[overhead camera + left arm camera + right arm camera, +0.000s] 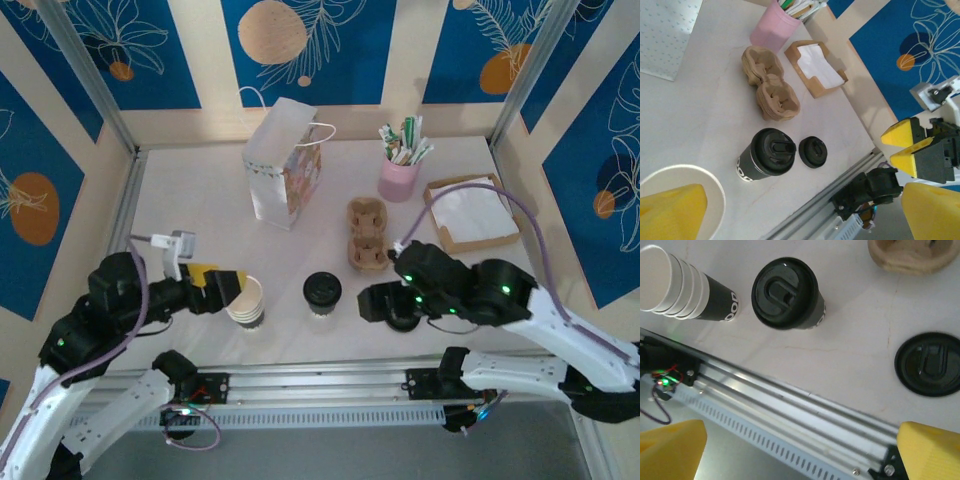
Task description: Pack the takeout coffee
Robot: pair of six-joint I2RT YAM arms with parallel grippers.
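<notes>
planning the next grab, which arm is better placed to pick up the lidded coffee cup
Right, likely. The right gripper stands open just beside the takeout coffee with nothing between; the left gripper, also open, has the cup stack in its way.

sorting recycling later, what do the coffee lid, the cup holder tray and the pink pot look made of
Coffee lid: likely plastic, black, moulded ridges with a slight sheen.
Cup holder tray: looks like moulded paper pulp, brown, rough, matte.
Pink pot: smooth matte pink, plastic or ceramic; cannot tell.

Bright, even light; soft shadows, slight blur.
</notes>
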